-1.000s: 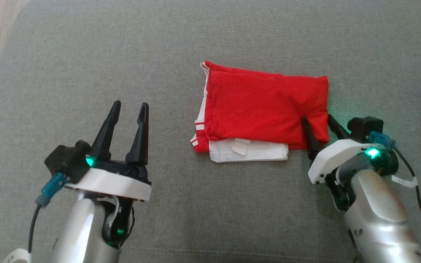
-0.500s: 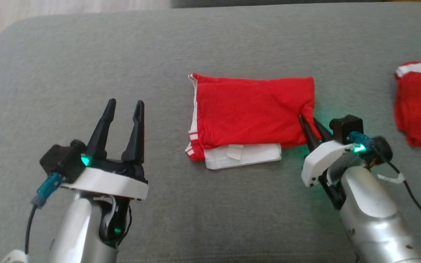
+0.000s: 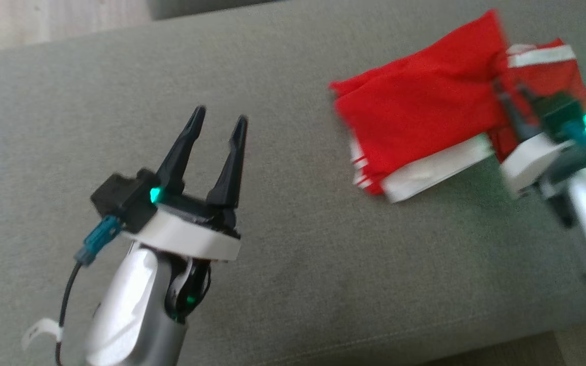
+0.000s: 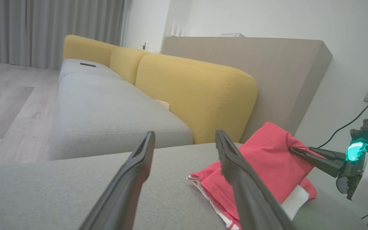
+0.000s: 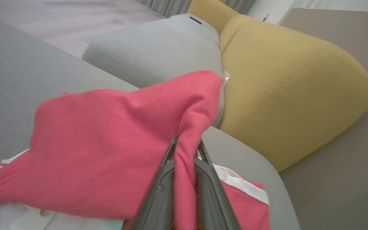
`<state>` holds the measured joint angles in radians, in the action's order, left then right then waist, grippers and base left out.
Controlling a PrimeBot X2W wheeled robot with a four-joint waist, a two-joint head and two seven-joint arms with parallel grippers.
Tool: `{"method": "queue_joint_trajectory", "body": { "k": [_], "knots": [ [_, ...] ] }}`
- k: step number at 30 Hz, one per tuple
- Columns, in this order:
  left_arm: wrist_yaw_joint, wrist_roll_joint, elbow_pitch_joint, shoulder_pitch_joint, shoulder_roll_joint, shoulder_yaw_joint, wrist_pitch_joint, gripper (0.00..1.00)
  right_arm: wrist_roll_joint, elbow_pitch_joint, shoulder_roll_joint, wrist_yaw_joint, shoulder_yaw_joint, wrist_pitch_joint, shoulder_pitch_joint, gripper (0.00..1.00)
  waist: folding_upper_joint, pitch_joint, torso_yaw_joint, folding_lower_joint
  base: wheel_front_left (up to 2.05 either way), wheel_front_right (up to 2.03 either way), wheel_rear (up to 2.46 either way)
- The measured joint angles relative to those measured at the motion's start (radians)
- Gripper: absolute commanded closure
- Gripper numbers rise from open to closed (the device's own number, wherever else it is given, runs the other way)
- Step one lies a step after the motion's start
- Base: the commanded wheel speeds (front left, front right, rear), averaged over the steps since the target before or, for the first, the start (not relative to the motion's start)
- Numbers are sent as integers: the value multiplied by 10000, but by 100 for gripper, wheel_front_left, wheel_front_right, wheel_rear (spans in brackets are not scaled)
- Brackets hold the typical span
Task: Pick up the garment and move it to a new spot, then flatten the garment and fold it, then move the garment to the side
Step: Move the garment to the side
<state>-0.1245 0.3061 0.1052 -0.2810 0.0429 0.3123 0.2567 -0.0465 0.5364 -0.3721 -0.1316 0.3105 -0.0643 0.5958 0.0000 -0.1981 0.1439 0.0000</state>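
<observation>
While the right gripper (image 3: 509, 101) is clenching on one end of the folded red garment (image 3: 420, 117), that end is standing raised off the grey cushion (image 3: 298, 284) and the cloth is sloping down toward the robot's left, where its other end is resting on the fabric. In the right wrist view the two dark fingers (image 5: 163, 188) are pinching a bunched fold of red cloth between them, with the jaws nearly together. The head view is showing this gripper blurred at the far right edge, its green light glowing.

The garment is lying toward the right rear of the cushion. A white inner layer and a few red-and-white stripes are peeking out along its near edge. Just behind and partly under the raised end, a second red garment (image 3: 542, 66) with a white band is lying on the same cushion, touching or overlapping the first; which cannot be told.

The left gripper (image 3: 220, 116) is hanging released and empty, its fingers spread wide, well apart from the garment, over bare cushion at the near left. Its wrist camera is looking between those fingers at the garment and, beyond it, at a yellow backrest (image 4: 196, 92) beside a grey seat (image 4: 107, 108).
</observation>
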Motion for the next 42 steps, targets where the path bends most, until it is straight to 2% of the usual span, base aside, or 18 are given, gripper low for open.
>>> {"method": "queue_joint_trajectory", "body": {
  "k": [5, 7, 8, 10, 11, 12, 13, 14, 20, 25, 26, 27, 28, 35, 42],
  "knots": [
    [-2, 0, -31, -419, -4, 360, 0, 0, 282, -683, -1193, 0, -174, 644, 221, 100, 0, -474, 219, 1, 0, 0, 0],
    [0, -2, -25, -469, -2, 525, 0, 0, 288, -746, -1584, 0, -418, 867, 287, 100, 0, -659, 256, 1, 0, 0, 0],
    [0, -2, -25, -469, -2, 525, 0, 0, 288, -746, -1584, 0, -418, 867, 287, 100, 0, -659, 256, 1, 0, 0, 0],
    [0, -56, -21, -644, -6, 773, 0, 0, 236, -773, -2052, 0, -982, 1172, 275, 100, 0, -924, 260, 1, 0, 0, 0],
    [0, -56, -21, -644, -6, 773, 0, 0, 236, -773, -2052, 0, -982, 1172, 275, 100, 0, -924, 260, 1, 0, 0, 0],
    [0, -58, -23, -792, -4, 867, 0, 0, 6, -763, -2171, 0, -1593, 1317, 266, 100, 0, -1109, 248, 1, 0, 0, 0],
    [0, -58, -23, -792, -4, 867, 0, 0, 6, -763, -2171, 0, -1593, 1317, 266, 100, 0, -1109, 248, 1, 0, 0, 0],
    [0, -63, -21, -899, -4, 926, 0, 0, -240, -740, -2205, 0, -2079, 1457, 260, 100, 0, -1290, 245, 2, 0, 0, 0],
    [0, -242, 0, -1147, -2, 991, 0, 0, -646, -654, -2184, 0, -2706, 1641, 74, 100, 0, -1778, 230, 2, 0, 0, 0],
    [0, -385, -4, -1480, -2, 1058, 0, 0, -846, -418, -1860, 0, -3377, 1883, -77, 100, 0, -2148, 240, 2, 0, 0, 0],
    [0, -416, -4, -1510, -2, 1062, 0, 0, -932, -383, -1749, 0, -3519, 1946, -103, 88, 0, -2194, 250, 2, 0, 0, 0],
    [0, -431, -4, -1534, -2, 1078, 0, 0, -1030, -382, -1678, 0, -3603, 1967, -151, 11, 0, -2231, 261, 2, 0, 0, 0],
    [0, -466, -4, -1546, -2, 1095, 0, 0, -1087, -380, -1582, 0, -3733, 1965, -179, 0, 0, -2256, 269, 1, 0, 0, 0],
    [0, -495, -2, -1546, 0, 1137, 0, 0, -1482, -694, -940, 0, -4086, 1965, -372, 0, 0, -2028, 282, 0, 0, 0, 0],
    [-2, -391, -10, -1383, -8, 861, 0, 0, -1028, -1402, -640, 0, -3816, 1751, -690, 0, 0, -1279, 120, 0, 0, 0, 0]
  ]
}}
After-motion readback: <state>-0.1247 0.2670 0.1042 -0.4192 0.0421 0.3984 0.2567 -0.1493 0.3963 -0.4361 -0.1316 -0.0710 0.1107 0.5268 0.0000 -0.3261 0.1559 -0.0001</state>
